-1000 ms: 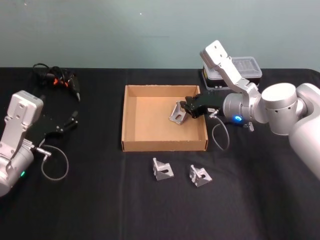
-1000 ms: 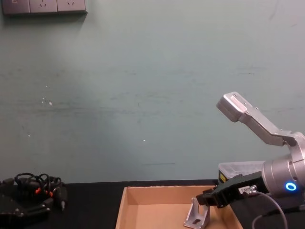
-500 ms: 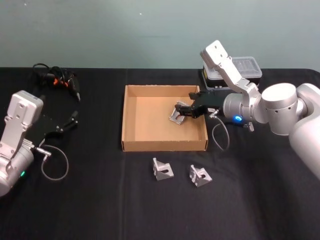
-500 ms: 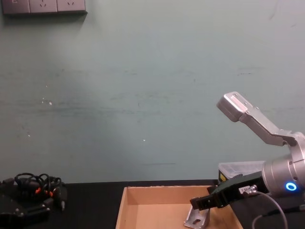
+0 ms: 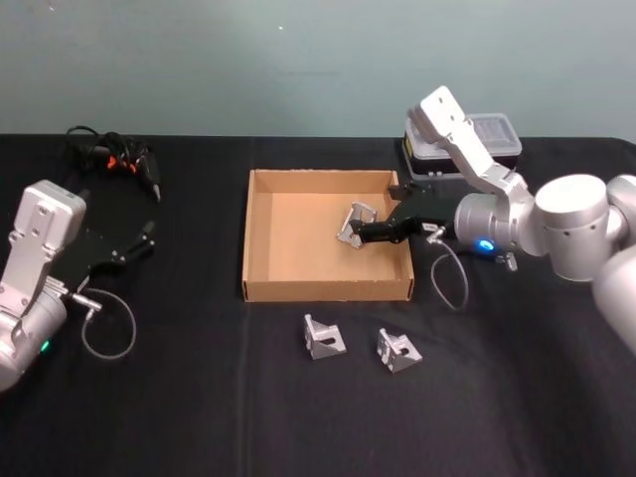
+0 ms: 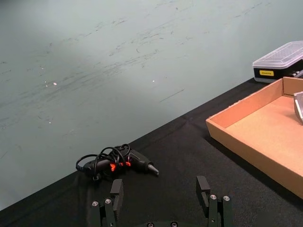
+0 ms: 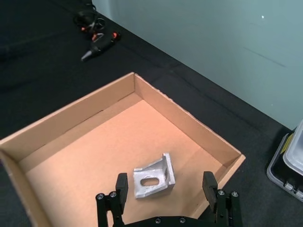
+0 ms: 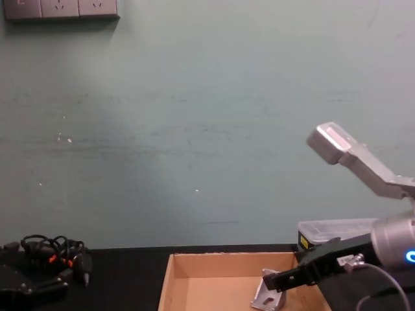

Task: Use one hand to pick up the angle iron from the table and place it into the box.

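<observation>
- The right pincer [image 7: 165,182] hangs spread over the box [image 7: 184,120]; the angle iron [image 7: 150,181] lies on the box floor just below and ahead of it, in line with the gap, its longer side roughly across that gap; neither finger seems to touch it.
- We judge this piece placed; the coming move turns on lifting the pincer clear without catching the iron.
- A second angle iron [image 5: 323,338] and a third angle iron [image 5: 397,350] lie on the worktop [image 5: 199,417], outside the box, on the robot's side of this pincer; they are nearer it than the left pincer [image 6: 160,191], which sits spread and parked well off to the side.
</observation>
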Robot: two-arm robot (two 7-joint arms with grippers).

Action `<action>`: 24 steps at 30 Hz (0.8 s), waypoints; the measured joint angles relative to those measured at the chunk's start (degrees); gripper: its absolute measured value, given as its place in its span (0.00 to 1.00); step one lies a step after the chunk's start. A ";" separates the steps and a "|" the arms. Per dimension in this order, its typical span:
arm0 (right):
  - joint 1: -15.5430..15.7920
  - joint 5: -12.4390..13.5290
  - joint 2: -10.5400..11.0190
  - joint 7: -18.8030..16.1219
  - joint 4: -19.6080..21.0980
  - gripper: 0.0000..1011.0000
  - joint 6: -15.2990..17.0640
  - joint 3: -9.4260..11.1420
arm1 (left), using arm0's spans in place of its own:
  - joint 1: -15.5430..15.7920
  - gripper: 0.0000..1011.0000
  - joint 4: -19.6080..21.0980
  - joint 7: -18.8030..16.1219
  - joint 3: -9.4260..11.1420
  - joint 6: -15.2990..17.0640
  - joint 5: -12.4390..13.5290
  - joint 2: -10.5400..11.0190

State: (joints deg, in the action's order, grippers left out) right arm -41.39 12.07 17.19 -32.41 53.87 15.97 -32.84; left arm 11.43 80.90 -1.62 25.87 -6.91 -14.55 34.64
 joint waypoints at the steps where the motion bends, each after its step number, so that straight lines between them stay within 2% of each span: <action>1: 1.02 0.06 0.74 0.01 2.05 0.99 0.46 0.39 | 0.00 1.00 0.00 0.00 0.00 0.00 0.00 0.00; 3: 2.12 0.22 1.52 0.01 4.31 0.99 0.95 0.77 | 0.00 1.00 0.00 0.00 0.00 0.00 0.00 0.00; 9: 7.46 2.09 5.20 0.30 14.69 0.99 3.48 2.83 | 0.00 1.00 0.00 0.00 -0.01 0.00 0.00 0.00; 12: 11.82 4.08 7.97 1.00 22.09 0.99 5.66 4.42 | 0.00 1.00 0.00 0.00 0.00 0.00 0.00 0.00; 15: 14.71 5.30 9.84 1.66 26.59 0.99 6.80 5.52 | 0.00 1.00 0.00 0.00 0.00 0.00 0.00 0.00; 18: 19.22 7.35 12.64 2.77 33.08 0.99 8.73 7.14 | 0.00 1.00 0.00 0.00 0.00 0.00 0.00 0.00; 24: 25.25 9.66 16.41 4.66 40.85 0.99 11.47 9.02 | 0.00 1.00 0.00 0.00 -0.01 0.00 0.00 0.00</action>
State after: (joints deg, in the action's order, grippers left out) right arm -16.14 21.73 33.60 -27.75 94.72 27.44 -23.82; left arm 11.43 80.90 -1.62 25.86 -6.91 -14.55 34.64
